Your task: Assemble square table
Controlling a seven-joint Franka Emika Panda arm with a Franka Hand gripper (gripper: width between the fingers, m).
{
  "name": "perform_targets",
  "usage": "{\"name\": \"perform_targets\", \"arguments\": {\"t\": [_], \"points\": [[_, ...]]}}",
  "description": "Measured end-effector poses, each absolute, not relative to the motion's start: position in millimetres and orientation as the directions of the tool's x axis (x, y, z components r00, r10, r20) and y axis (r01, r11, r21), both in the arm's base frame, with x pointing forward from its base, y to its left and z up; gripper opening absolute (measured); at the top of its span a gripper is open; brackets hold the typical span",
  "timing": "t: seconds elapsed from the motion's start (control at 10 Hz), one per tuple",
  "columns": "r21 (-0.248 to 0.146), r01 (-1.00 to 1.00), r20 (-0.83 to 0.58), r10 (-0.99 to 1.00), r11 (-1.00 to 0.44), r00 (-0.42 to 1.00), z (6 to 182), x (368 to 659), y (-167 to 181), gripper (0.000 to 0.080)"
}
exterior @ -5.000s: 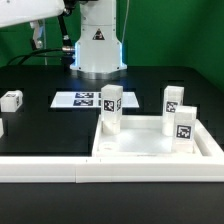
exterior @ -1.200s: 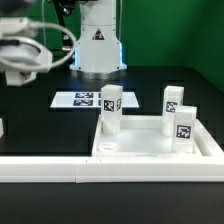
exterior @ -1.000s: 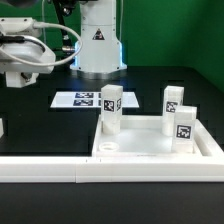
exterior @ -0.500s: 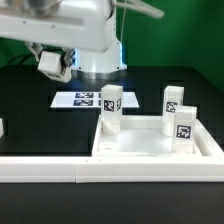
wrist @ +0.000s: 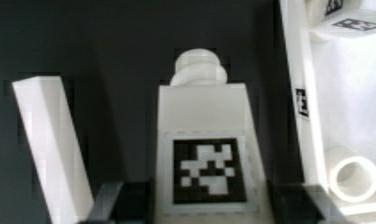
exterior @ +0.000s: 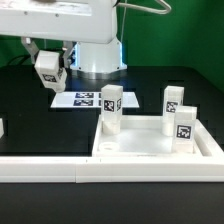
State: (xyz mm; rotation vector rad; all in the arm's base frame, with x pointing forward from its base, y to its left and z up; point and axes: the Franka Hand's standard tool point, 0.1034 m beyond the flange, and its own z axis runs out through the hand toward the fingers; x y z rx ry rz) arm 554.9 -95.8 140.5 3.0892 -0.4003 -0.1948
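Observation:
My gripper (exterior: 48,58) hangs above the black table, on the exterior view's left of the marker board, shut on a small white tagged leg (exterior: 47,74). In the wrist view this leg (wrist: 206,130) runs out between my two dark fingers (wrist: 117,200), tag facing the camera, gripper (wrist: 206,205) closed on its sides. The square table top (exterior: 150,152) lies at the front on the exterior view's right. Three tagged legs stand upright on it (exterior: 110,110) (exterior: 173,103) (exterior: 185,125). The wrist view shows its rim and a round corner socket (wrist: 357,178).
The marker board (exterior: 85,99) lies flat behind the table top. A long white border rail (exterior: 40,170) runs along the front edge. Another small white piece (exterior: 2,127) sits at the exterior view's far left; a white bar (wrist: 43,150) shows beside the held leg.
The arm has swung from the exterior view's far left toward the middle, carrying the leg. The leg that lay at the left five seconds ago is gone from the table.

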Motion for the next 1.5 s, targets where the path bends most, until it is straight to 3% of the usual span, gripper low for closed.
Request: {"name": "perform_targets", "arguments": {"t": [0.1, 0.3, 0.5, 0.9, 1.0, 1.1, 1.3, 1.5], "points": [[0.034, -0.278, -0.013, -0.279, -0.96, 0.96, 139.0, 566, -92, 0.029], [-0.045, -0.441, 0.163, -0.442, -0.896, 0.882, 141.4, 598, -44, 0.029], [-0.096, -0.44, 0.191, -0.45, -0.893, 0.872, 167.3, 620, -23, 0.029], [-0.089, -0.441, 0.201, -0.45, -0.893, 0.87, 158.6, 617, -25, 0.029], [-0.099, -0.443, 0.298, -0.451, -0.891, 0.841, 151.2, 616, -18, 0.029], [-0.076, -0.434, 0.323, -0.434, -0.898, 0.841, 134.2, 608, 1, 0.029], [-0.011, -0.387, 0.399, -0.359, -0.922, 0.844, 122.7, 622, 13, 0.029], [-0.012, -0.391, 0.4, -0.363, -0.92, 0.841, 123.5, 622, 12, 0.029]]}}
